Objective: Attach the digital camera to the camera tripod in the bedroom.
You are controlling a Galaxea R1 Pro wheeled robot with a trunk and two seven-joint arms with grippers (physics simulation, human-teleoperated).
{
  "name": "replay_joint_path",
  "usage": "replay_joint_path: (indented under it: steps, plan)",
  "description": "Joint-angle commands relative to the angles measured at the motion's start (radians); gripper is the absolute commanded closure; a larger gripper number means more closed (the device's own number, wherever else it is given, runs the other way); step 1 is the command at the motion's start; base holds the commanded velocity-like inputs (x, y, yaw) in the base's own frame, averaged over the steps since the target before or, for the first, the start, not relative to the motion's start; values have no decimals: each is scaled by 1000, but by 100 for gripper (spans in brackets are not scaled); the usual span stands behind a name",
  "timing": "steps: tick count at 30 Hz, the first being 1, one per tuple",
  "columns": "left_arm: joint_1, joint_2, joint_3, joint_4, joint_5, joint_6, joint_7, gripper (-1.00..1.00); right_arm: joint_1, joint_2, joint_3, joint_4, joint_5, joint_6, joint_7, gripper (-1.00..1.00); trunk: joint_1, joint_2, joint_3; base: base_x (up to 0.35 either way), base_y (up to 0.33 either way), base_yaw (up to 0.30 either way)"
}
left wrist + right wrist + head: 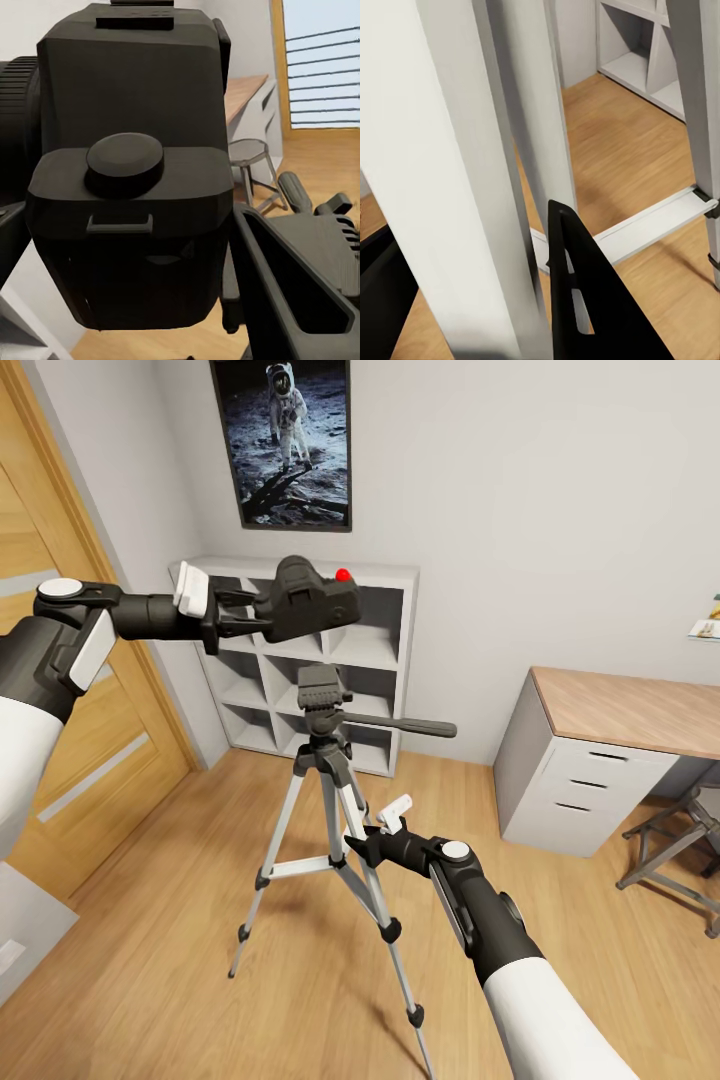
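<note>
Holding the digital camera [308,600] above the camera tripod [322,760] head, the left hand [240,615] must lower it squarely while the right hand [368,838] (jaws around a leg) steadies.

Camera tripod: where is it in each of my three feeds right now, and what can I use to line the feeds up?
Head view: the camera tripod stands mid-frame on the wood floor, its head just below the digital camera.
Left wrist view: its handle and head sit at the right, beside the camera body.
Right wrist view: its silver legs run close across the frame.
Shared landmark: the white cube shelf behind the tripod, also in the right wrist view.
</note>
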Motion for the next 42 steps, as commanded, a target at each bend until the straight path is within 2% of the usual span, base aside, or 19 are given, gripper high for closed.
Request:
replay_joint_path:
  steps: [1, 9, 23, 27, 28, 30, 35, 38, 41, 42]
  plan:
    - [-2, 2, -5, -2, 10, 7, 0, 100, -1, 1, -1, -2, 1, 5, 5, 100, 1, -2, -2, 0, 0, 0]
    - [-2, 1, -5, -10, 10, 7, -27, 100, -1, 1, -1, -2, -1, 5, 5, 100, 1, -2, -2, 0, 0, 0]
    - [-2, -1, -5, -11, 12, 9, -33, 100, 0, 1, -1, -2, -2, -2, 4, 100, 1, -2, -2, 0, 0, 0]
    - [-2, -2, -5, -10, 12, 11, -73, 100, 0, 1, -1, -2, -2, -2, 3, 100, 1, -2, -2, 0, 0, 0]
    - [-2, -2, -5, -9, 11, 13, -109, 100, -1, 1, -1, -2, -2, -2, 3, 100, 1, -2, -2, 0, 0, 0]
    - [-2, -1, -5, -9, 9, 15, -139, 100, -1, 1, -1, -2, -2, -2, 3, 100, 1, -2, -2, 0, 0, 0]
    - [-2, 3, -6, -9, 7, 18, -169, 100, 0, 1, -1, -2, -1, -3, 3, 100, 1, -2, -2, 0, 0, 0]
    - [-2, 3, -6, -9, -5, 19, -172, 100, -1, 1, -1, -2, 0, -3, 3, 100, 1, -2, -2, 0, 0, 0]
    - [-2, 2, -5, -9, -29, 20, -174, 100, -1, 1, -1, -2, 0, -2, 3, 100, 1, -2, -2, 0, 0, 0]
    - [-2, 2, -4, -8, -50, 21, -175, 100, 0, 1, -1, -2, 0, -2, 3, 100, 1, -2, -2, 0, 0, 0]
